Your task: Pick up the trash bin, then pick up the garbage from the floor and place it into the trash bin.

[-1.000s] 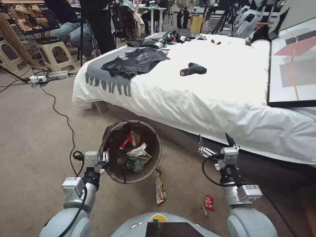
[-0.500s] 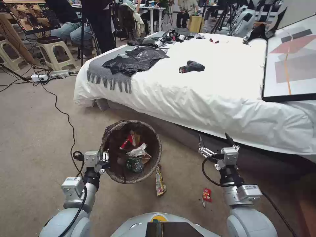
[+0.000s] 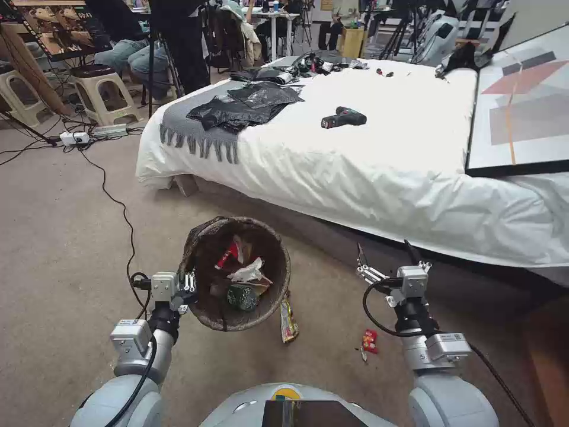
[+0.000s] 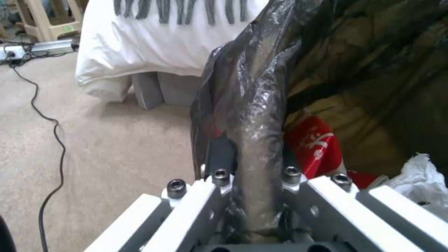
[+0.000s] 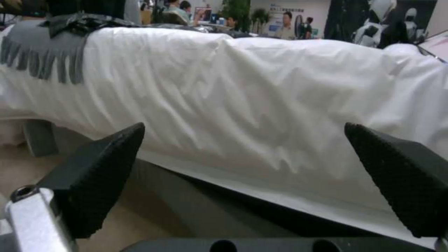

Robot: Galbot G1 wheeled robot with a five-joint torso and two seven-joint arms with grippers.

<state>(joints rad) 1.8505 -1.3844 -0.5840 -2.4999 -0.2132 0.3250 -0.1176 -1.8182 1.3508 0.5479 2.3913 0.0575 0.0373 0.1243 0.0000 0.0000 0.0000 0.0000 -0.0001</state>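
Clamping trash bin (image 3: 237, 320) rim, left pincer (image 3: 188, 284); right pincer (image 3: 385, 254) apart, empty.

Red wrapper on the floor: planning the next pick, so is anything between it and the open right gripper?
Nothing visible. The red wrapper lies on bare carpet, below and beside the right gripper, which hangs open in front of the bed.

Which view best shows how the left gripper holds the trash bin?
The left wrist view: the left gripper is shut on the trash bin rim. The head view shows that grip small, from above.
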